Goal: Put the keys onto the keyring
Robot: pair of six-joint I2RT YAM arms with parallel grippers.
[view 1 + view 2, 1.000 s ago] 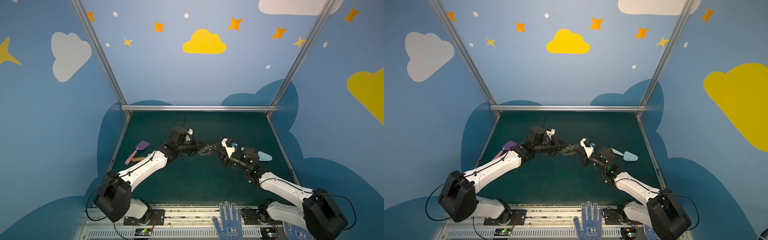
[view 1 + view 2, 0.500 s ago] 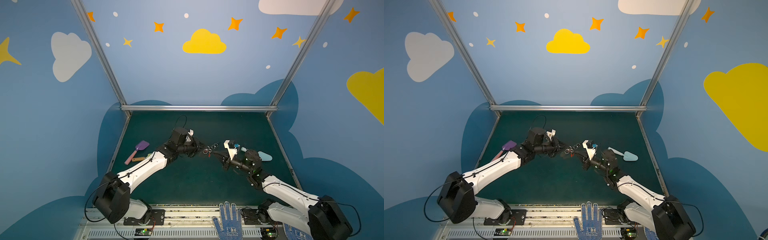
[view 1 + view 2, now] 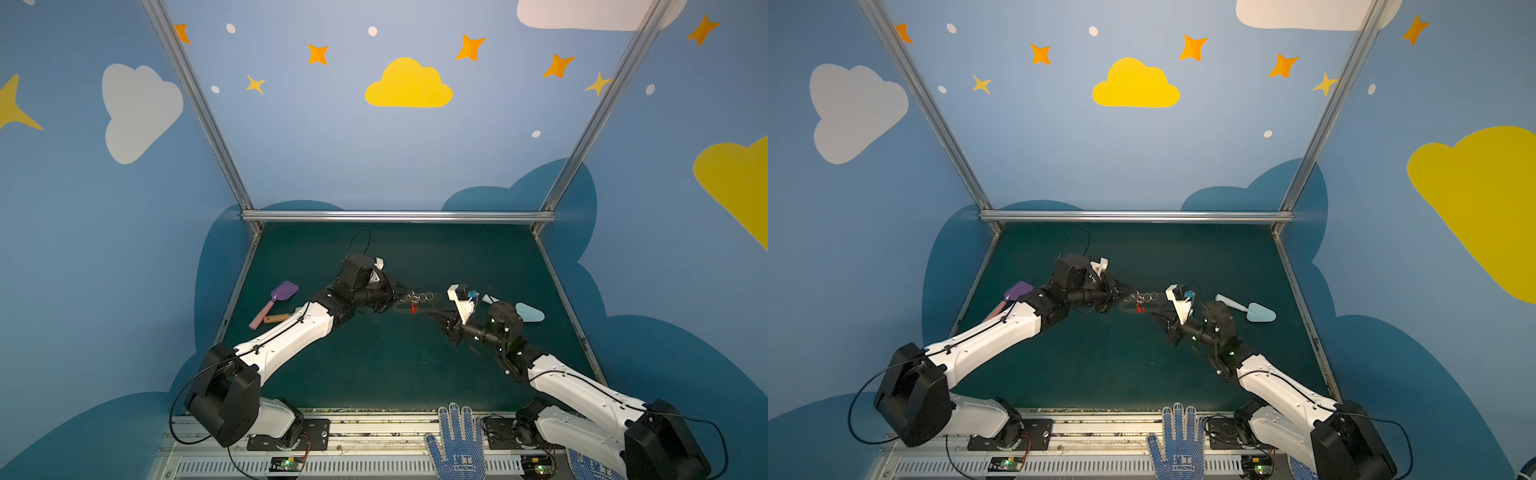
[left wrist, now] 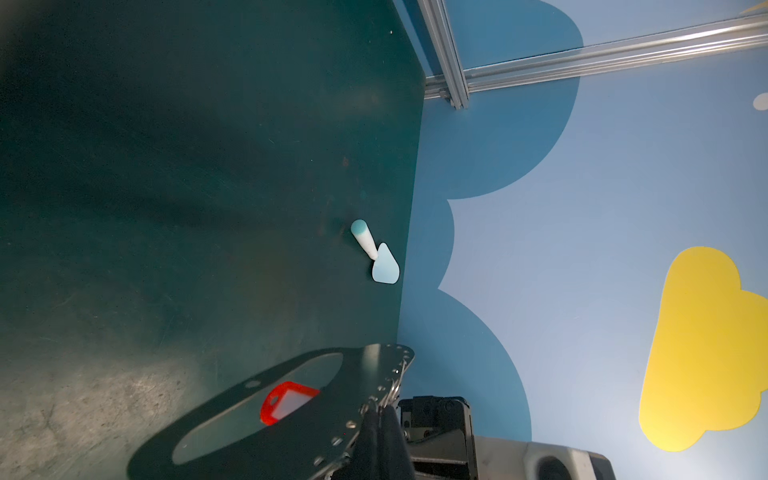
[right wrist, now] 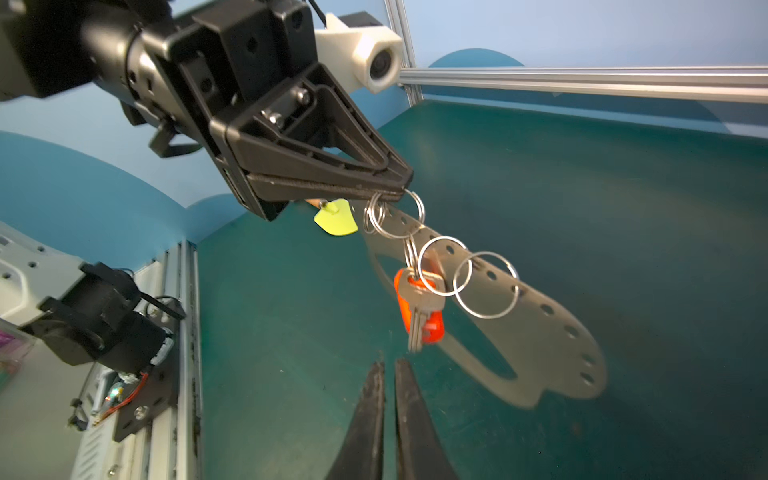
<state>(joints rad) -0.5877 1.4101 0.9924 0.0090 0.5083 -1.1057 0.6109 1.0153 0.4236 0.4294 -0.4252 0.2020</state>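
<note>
Left gripper (image 5: 395, 189) has its jaws pressed together on the scalloped edge of the keyring (image 5: 540, 332), holding the grey plate clear of the dark green surface (image 3: 374, 365), near mid-table in both top views. The left wrist view shows the same pinch from behind: black fingertips (image 4: 378, 419) closed on the holed rim, the plate's oval slot facing the camera. The keys (image 5: 422, 307) hang just below the left gripper's tip on a chain of split rings – silver key in front, red-orange tag behind it, two more rings lying across the plate's row of holes. Whether a ring passes through a hole, I cannot tell. Right gripper (image 5: 388, 365) sits just beneath the key's tip, not touching it; its jaws are parted by a narrow gap with nothing between them. A pale blue shovel (image 3: 528, 311) lies on the surface behind the right arm, and a purple shovel (image 3: 284, 291) beside the left arm – both well apart from the bunch.
</note>
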